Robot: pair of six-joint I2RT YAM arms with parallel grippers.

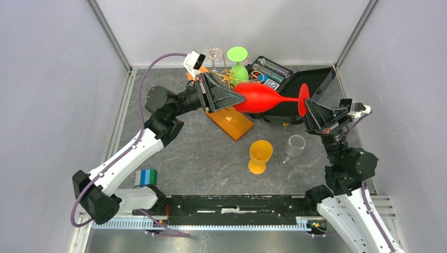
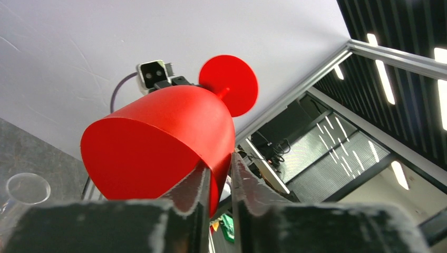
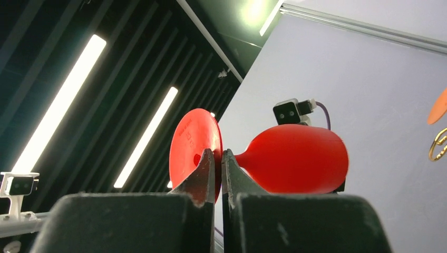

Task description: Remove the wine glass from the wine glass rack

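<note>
I am counting five wine glasses in plain sight: one red wine glass [image 1: 261,97], one green wine glass [image 1: 237,54], one yellow wine glass [image 1: 260,155] and two clear ones, the far clear glass [image 1: 213,54] and the near clear glass [image 1: 295,146]. I am also counting one wine glass rack [image 1: 230,122], one black case [image 1: 316,84], one blue-and-green block [image 1: 148,176] and two grippers, the left gripper [image 1: 236,96] and the right gripper [image 1: 307,104].

the wine glass rack [image 1: 234,124] stands by the table's [image 1: 200,158] far edge, a case [image 1: 316,84] to its right. the wine glass [image 1: 263,98] hangs sideways in the air near both. a goblet [image 1: 260,155] stands mid-table, a second glass [image 1: 295,146] just right of it.
</note>
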